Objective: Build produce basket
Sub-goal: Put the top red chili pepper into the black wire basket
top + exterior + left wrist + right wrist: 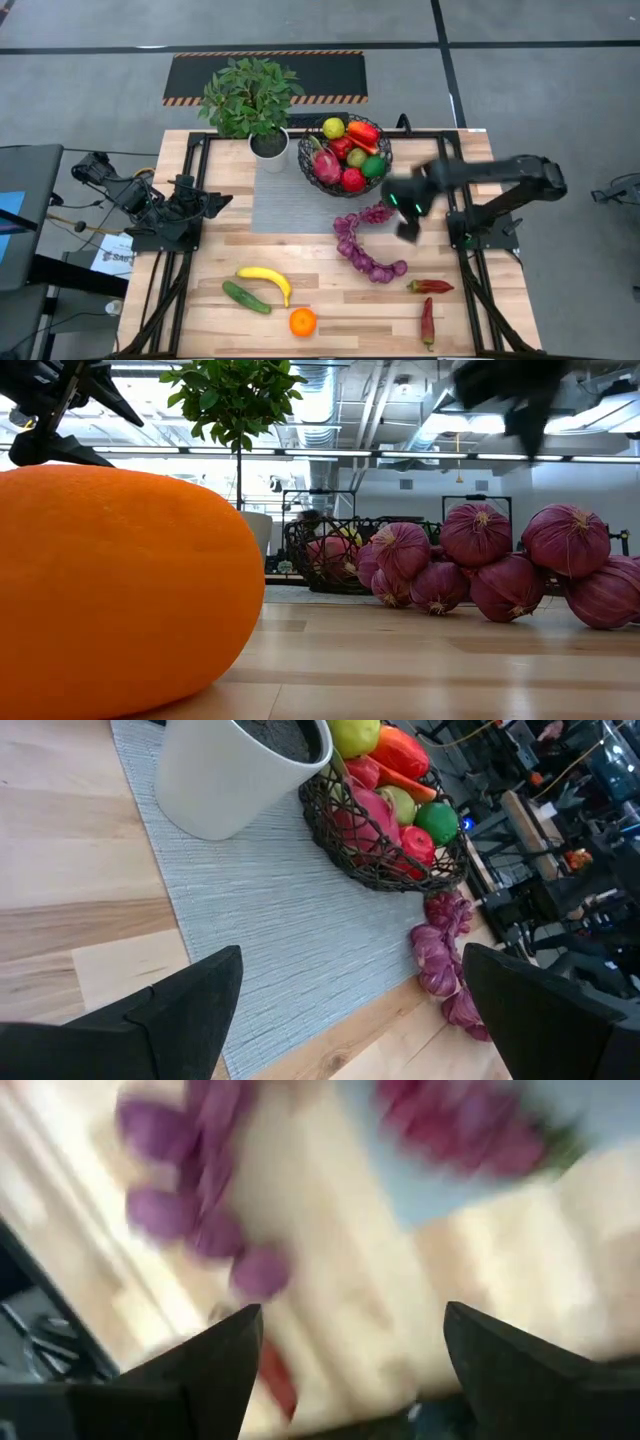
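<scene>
I have the basket, a round bowl of thin black crisscrossed wire, sitting at the far middle of the table on the grey woven mat, just beside the white pot of the potted plant. It already holds smooth, glossy produce: a pink dragonfruit, a red apple, a lime, peppers and a yellow-green fruit. Just in front of it trails the purple string of ribbed bulbs, and nearer me lie the banana, cucumber, orange and two red chillies. My right claw hovers over bare wood, fingers spread and empty. My left claw waits at the left edge, also spread. My worry is the string: it is long and limp, so a grab at one bulb could drag the rest, snag the wire rim or tip the loaded basket.
</scene>
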Tool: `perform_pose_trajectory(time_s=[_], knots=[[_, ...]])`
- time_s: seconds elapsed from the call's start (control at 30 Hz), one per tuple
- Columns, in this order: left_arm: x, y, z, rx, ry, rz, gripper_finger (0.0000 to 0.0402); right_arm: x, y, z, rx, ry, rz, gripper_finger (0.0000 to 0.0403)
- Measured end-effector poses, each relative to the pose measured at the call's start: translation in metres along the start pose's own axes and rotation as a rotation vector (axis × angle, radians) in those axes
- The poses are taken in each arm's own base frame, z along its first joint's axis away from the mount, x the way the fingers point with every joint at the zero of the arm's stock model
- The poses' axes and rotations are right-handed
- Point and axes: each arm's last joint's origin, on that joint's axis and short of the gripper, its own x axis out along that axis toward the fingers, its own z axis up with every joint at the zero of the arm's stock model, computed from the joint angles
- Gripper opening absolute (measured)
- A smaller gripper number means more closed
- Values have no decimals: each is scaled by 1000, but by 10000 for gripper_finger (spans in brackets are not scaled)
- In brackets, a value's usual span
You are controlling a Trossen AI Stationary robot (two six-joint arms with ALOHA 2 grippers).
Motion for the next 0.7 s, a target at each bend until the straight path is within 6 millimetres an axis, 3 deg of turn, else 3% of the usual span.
perform_pose_trajectory(time_s=[0.1, 0.23, 0.37, 0.53, 0.7], knots=[[0, 0, 0, 0, 14, 1, 364, 7, 27, -39, 18, -8, -29, 326], [0, 0, 0, 0, 16, 0, 364, 23, 53, -86, 186, -4, -60, 326], [0, 0, 0, 12, 15, 1, 364, 46, 72, -118, 188, 4, -114, 326], [0, 0, 0, 12, 15, 1, 364, 81, 89, -137, 29, -33, -118, 327], [0, 0, 0, 22, 15, 2, 364, 114, 102, -137, -51, -52, -33, 327]])
